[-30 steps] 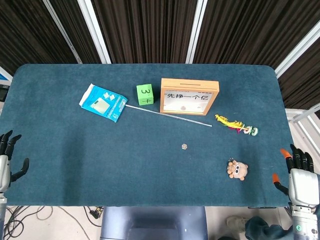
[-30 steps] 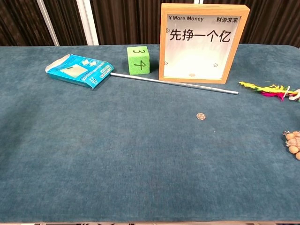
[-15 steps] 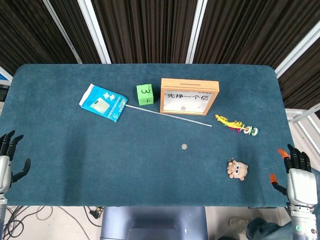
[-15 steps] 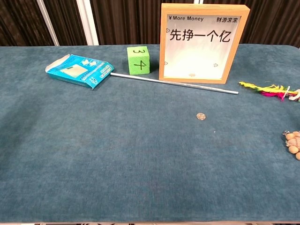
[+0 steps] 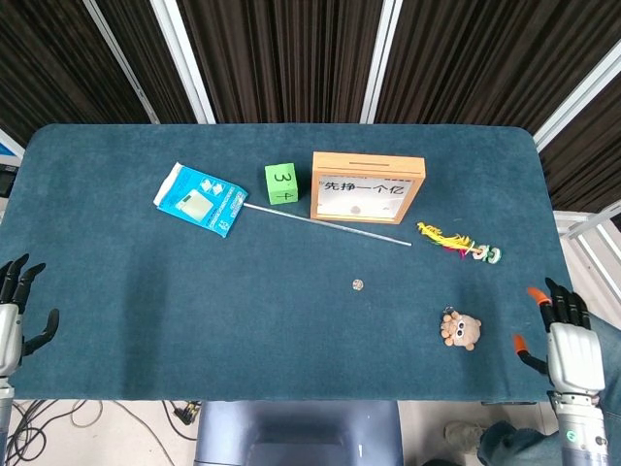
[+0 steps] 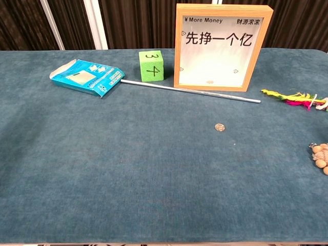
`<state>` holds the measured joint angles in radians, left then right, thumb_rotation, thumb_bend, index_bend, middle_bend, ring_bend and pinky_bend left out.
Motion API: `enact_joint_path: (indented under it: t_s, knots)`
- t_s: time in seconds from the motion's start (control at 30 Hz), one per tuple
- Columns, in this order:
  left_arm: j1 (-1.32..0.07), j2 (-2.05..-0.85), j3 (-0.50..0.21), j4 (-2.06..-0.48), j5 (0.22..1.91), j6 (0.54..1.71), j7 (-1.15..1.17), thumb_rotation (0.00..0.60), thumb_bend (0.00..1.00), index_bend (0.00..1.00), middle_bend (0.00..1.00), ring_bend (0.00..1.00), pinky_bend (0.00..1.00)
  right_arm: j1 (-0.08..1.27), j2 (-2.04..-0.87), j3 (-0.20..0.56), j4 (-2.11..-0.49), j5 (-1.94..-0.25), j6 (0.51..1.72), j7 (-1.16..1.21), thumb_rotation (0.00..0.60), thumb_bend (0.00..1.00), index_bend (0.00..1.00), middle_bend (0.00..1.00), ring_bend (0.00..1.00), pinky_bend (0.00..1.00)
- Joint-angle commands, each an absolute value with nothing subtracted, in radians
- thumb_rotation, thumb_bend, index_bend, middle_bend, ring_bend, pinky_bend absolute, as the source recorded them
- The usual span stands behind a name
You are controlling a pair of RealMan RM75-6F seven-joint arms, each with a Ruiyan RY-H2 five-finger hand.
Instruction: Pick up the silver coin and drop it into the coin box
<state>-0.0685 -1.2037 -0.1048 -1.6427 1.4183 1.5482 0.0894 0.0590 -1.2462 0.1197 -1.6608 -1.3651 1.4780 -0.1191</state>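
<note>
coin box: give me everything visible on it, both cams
The coin box is an upright wooden frame, light orange-brown, with a pale translucent front panel. The panel is printed "¥More Money" at top left, small Chinese characters at top right, large black Chinese characters below. The head view shows a dark slot in its top edge and a coin or two lying inside at the bottom. It stands at the table's far middle, right of the green cube, with the thin metal rod lying just before it. Neither hand is near.

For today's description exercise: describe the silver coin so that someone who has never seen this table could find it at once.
Start at the upright wooden coin box at the back of the blue table. In front of it lies a thin metal rod; just nearer, alone on bare cloth, sits the silver coin. It is the only small, flat, round disc there.
</note>
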Motion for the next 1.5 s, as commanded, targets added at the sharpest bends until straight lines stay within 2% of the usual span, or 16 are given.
enact_joint_path:
  t_s: [0.03, 0.27, 0.6, 1.03, 1.5]
  knots:
    - [-0.068, -1.203, -0.104, -1.643, 1.42, 1.55, 0.089, 0.6, 0.39, 0.16, 0.03, 0.04, 0.0, 0.122, -1.238, 0.146, -1.67, -1.343, 1.39, -0.144, 0.6, 0.4, 0.22, 0.04, 0.0, 0.0]
    - [-0.067, -1.201, -0.107, -1.65, 1.406, 1.542, 0.087, 0.6, 0.39, 0.16, 0.03, 0.04, 0.0, 0.263, -1.259, 0.195, -1.65, -1.259, 1.199, -0.261, 0.6, 0.4, 0.29, 0.04, 0.0, 0.0]
    - [-0.068, -1.197, -0.111, -1.658, 1.393, 1.534, 0.087, 0.6, 0.39, 0.16, 0.03, 0.04, 0.0, 0.418, -1.417, 0.25, -1.558, -1.128, 1.037, -0.318, 0.6, 0.4, 0.29, 0.04, 0.0, 0.0]
    - [-0.068, -1.192, -0.111, -1.664, 1.387, 1.527, 0.082, 0.6, 0.39, 0.16, 0.03, 0.04, 0.0, 0.505, -1.635, 0.239, -1.375, -1.094, 1.025, -0.352, 0.6, 0.4, 0.32, 0.04, 0.0, 0.0]
    - [-0.07, -1.189, -0.114, -1.668, 1.378, 1.521, 0.083, 0.6, 0.39, 0.16, 0.03, 0.04, 0.0, 0.552, -1.744, 0.227, -1.269, -1.143, 1.019, -0.287, 0.6, 0.4, 0.38, 0.04, 0.0, 0.0]
